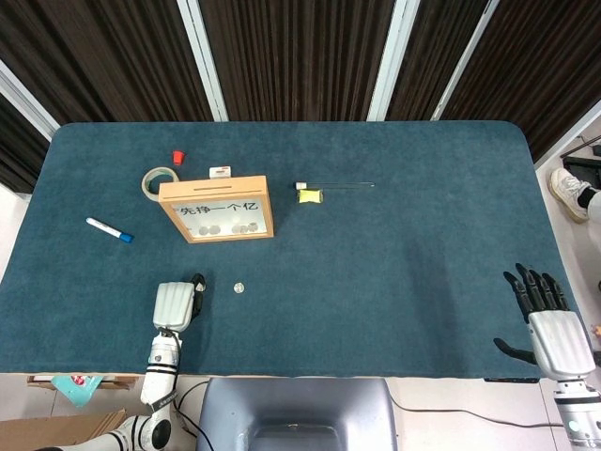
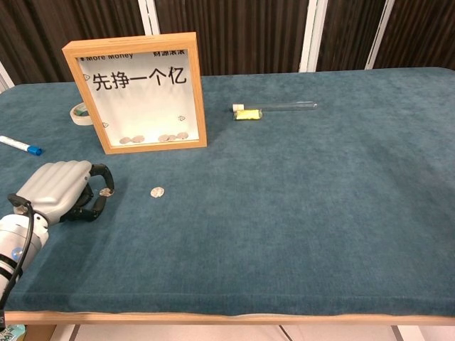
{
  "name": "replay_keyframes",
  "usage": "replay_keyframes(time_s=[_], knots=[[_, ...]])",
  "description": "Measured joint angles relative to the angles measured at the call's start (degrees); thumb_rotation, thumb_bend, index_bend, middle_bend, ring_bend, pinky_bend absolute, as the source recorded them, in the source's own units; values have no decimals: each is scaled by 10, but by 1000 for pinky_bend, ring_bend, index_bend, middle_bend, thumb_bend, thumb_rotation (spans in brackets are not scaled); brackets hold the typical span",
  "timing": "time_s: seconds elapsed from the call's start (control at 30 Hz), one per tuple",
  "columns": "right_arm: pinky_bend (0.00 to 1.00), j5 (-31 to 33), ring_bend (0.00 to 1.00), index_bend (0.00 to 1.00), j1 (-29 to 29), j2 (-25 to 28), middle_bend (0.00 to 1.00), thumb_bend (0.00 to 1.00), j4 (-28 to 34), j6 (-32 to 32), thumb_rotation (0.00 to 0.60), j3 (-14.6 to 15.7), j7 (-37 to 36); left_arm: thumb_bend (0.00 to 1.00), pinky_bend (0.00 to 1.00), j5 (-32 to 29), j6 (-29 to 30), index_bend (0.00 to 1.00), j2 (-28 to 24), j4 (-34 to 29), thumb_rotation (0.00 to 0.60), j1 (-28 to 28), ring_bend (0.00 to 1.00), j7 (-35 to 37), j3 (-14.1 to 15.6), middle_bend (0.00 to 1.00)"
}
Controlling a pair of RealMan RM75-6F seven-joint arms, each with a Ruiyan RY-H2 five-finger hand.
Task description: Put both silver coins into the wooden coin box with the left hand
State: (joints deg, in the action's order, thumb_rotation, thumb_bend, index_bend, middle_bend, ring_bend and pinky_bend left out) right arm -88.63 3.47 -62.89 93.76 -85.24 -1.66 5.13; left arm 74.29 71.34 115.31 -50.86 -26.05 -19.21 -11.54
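Observation:
The wooden coin box [image 1: 216,209] [image 2: 135,92] stands upright at the back left, with several coins lying behind its glass front. One silver coin [image 1: 239,288] [image 2: 157,192] lies flat on the cloth in front of the box. A second silver coin [image 2: 105,192] sits at table level between the curled fingertips and thumb of my left hand [image 1: 174,305] [image 2: 60,192], which pinches it. I cannot tell whether this coin is off the cloth. My right hand [image 1: 549,324] hovers at the front right edge with its fingers spread and nothing in it.
A tape roll [image 1: 160,178] [image 2: 82,113] and a red cap [image 1: 177,156] lie behind the box. A blue-capped marker [image 1: 110,230] [image 2: 20,145] lies at the far left. A glass tube with a yellow tag [image 1: 333,188] [image 2: 274,108] lies right of the box.

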Motion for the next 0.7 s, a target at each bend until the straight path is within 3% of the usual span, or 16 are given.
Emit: replay_keyframes(time_s=[0.43, 0.7], knots=[[0, 0, 0, 0, -2, 2, 0, 203, 0, -1, 600, 1, -3, 428, 1000, -3, -8, 381, 1, 6, 600, -4, 1000, 1, 2, 1000], [0, -1, 0, 0, -2, 2, 0, 204, 0, -1, 600, 1, -3, 429, 1000, -12, -13, 406, -1, 10, 600, -6, 1000, -6, -3, 1000]])
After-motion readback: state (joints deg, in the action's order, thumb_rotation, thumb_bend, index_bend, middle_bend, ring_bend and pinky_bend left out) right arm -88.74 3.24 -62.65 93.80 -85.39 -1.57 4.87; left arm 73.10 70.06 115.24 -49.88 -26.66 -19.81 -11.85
